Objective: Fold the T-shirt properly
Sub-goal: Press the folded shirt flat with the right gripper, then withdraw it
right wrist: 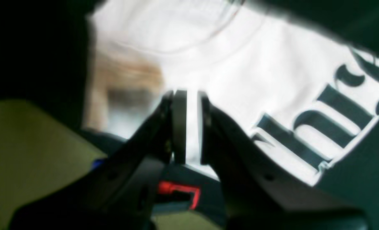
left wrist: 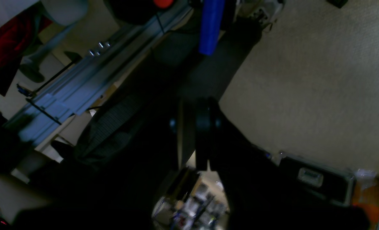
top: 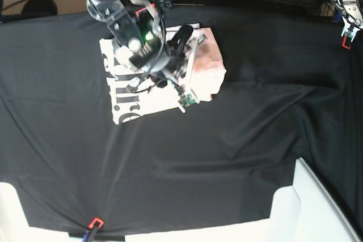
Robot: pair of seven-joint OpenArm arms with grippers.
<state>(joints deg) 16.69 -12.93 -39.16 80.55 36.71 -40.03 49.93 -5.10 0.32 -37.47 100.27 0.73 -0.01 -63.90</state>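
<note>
1. A wrinkled black cloth covers the surface; beige carpet lies beyond.
2. The white cotton T-shirt lies folded at the far side.
3. The right tool hovers over it, nearly clenched, empty.
4. The left tool, nearly clenched, holds nothing.

Big black lettering runs across the T-shirt at the right of the right wrist view, cropped and blurred; no word reads whole.
</note>
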